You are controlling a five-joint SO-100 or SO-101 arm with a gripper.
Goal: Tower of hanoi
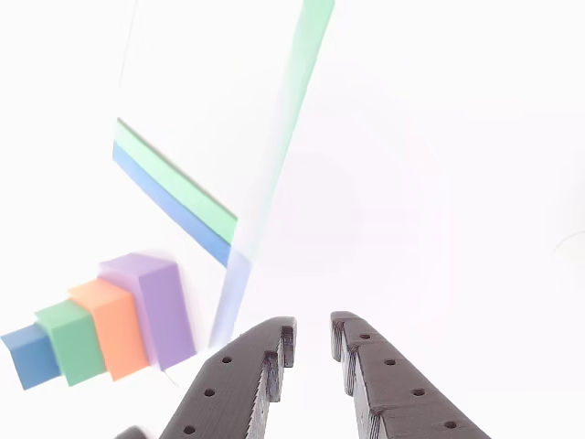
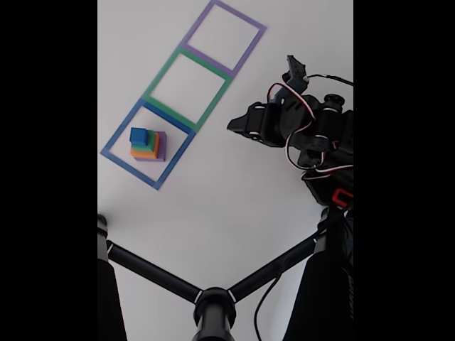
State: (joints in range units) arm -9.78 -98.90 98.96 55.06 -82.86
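A stepped tower of four blocks (image 2: 148,145) stands inside the blue tape square (image 2: 116,140) in the fixed view, with purple at the bottom, then orange, green and blue on top. In the other view the same tower (image 1: 110,329) appears at lower left, lying sideways in the picture. My gripper (image 1: 313,331) shows its two dark fingers at the bottom edge, open with nothing between them. In the fixed view the gripper (image 2: 234,126) hangs to the right of the tower, well apart from it, near the corner shared by the blue and green squares.
A green tape square (image 2: 162,71) and a purple tape square (image 2: 245,53) continue the row toward the upper right on the white table. Black tripod legs (image 2: 213,295) cross the bottom of the fixed view. The arm's body and cables (image 2: 320,135) fill the right side.
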